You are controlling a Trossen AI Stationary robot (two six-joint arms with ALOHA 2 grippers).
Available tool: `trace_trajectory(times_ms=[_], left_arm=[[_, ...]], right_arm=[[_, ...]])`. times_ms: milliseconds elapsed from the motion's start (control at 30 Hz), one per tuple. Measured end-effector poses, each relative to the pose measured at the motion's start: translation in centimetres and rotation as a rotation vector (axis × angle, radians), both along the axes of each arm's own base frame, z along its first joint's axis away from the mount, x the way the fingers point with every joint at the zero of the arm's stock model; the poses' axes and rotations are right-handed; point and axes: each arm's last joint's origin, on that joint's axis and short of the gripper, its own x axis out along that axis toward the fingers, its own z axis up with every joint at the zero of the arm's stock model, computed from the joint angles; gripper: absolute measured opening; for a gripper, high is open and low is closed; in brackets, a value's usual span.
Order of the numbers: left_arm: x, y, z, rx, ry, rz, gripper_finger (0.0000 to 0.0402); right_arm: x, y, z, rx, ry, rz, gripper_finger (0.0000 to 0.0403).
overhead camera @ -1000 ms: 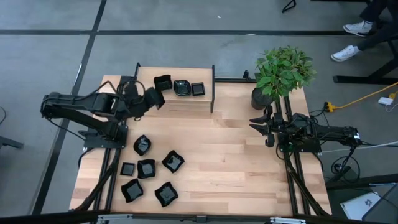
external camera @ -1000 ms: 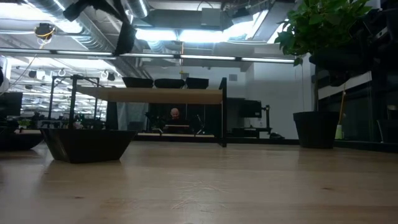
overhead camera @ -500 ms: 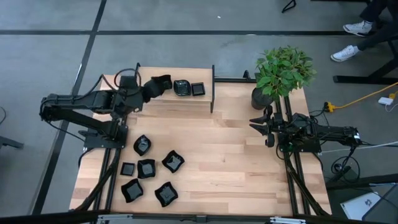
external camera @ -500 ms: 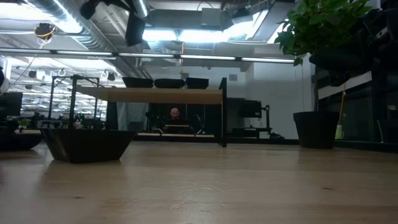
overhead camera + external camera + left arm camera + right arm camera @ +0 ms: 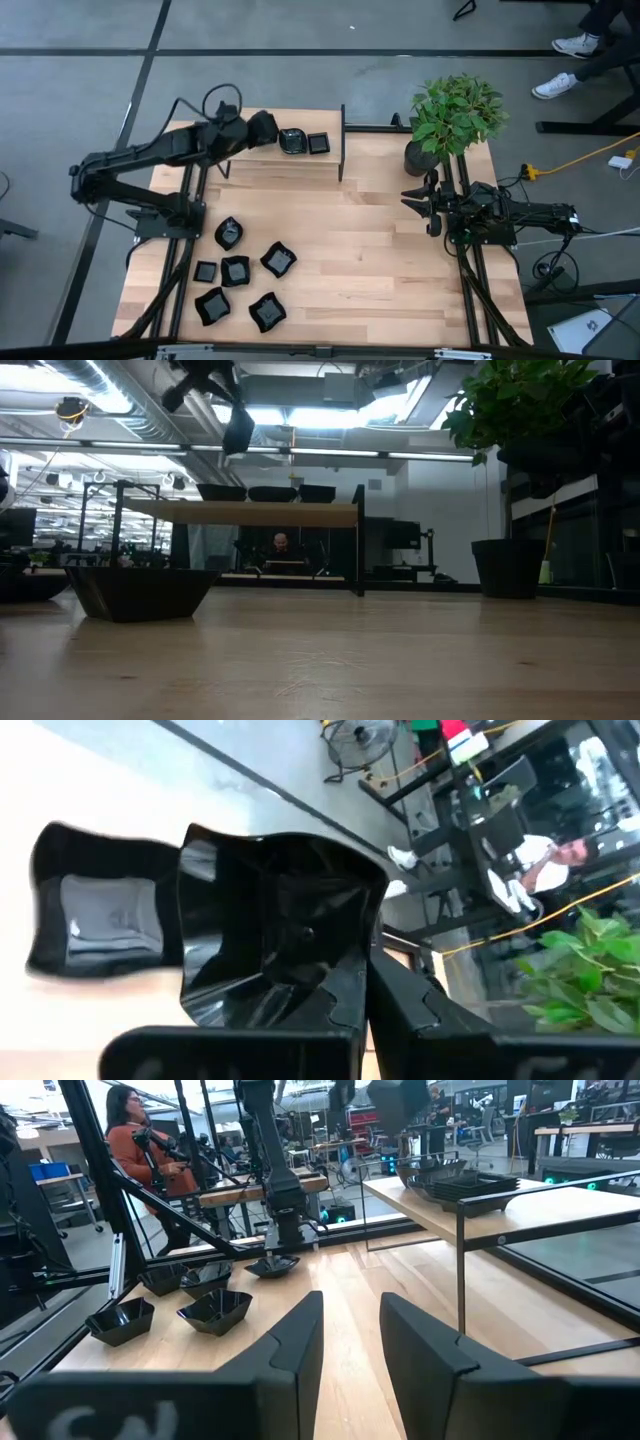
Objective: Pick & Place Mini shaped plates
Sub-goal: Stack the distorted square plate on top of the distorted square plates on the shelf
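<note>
Holding a black mini plate [image 5: 263, 127] clamped in the left gripper [image 5: 252, 131] above the raised shelf [image 5: 300, 162] (beside 3 plates [image 5: 303, 142] there). Waiting near the plant pot [image 5: 421, 157], right gripper [image 5: 415, 200] fingers parted, gripping nothing.

Held plate [image 5: 270, 930] hides the left gripper's [image 5: 350, 1010] fingertips, apparently.

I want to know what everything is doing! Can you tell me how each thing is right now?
Left gripper: shut on a glossy black dish, above the shelf.
Glossy black dish in the left gripper: held, lifted.
Right gripper: fingers parted, empty, waiting by the plant.
Raised wooden shelf: holding three black dishes.
Six black dishes on the wooden table: resting, untouched.
Green potted plant: upright.
</note>
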Motion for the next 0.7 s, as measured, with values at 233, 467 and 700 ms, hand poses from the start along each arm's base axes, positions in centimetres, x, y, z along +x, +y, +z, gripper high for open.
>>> trace_trajectory(times_ms=[233, 467, 700], left_arm=[[1.7, 2.0, 1.7, -0.024, 0.165, -0.012, 0.0002], [3.3, 3.1, 3.0, -0.104, 0.344, -0.011, 0.0002], [4.4, 3.9, 3.3, -0.147, 0.453, 0.003, 0.0002]], right_arm=[[0.0, 0.0, 0.0, -0.001, -0.001, 0.0, 0.0103], [0.0, 0.0, 0.0, 0.001, 0.0, 0.0, 0.0103], [0.0, 0.0, 0.0, 0.001, -0.001, 0.0, 0.0103]])
